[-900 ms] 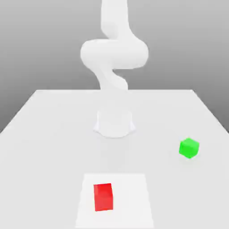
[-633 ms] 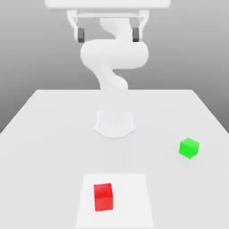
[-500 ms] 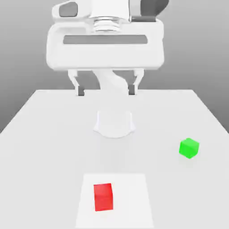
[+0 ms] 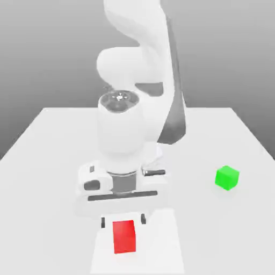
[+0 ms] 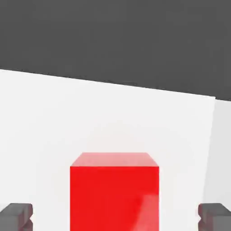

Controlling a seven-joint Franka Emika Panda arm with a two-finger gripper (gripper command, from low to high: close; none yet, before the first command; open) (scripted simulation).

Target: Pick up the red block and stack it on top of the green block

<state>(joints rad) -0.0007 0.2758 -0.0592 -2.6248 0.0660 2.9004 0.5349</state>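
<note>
End effector (image 4: pixel 122 219) (fingers apart) above red block (image 4: pixel 124 237), green block (image 4: pixel 226 178) well apart.

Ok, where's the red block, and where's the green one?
red block (image 4: pixel 124 236), exterior view, middle of its top face.
red block (image 5: pixel 114 198), hand view, middle of its front face.
green block (image 4: pixel 226 178), exterior view, its middle.
</note>
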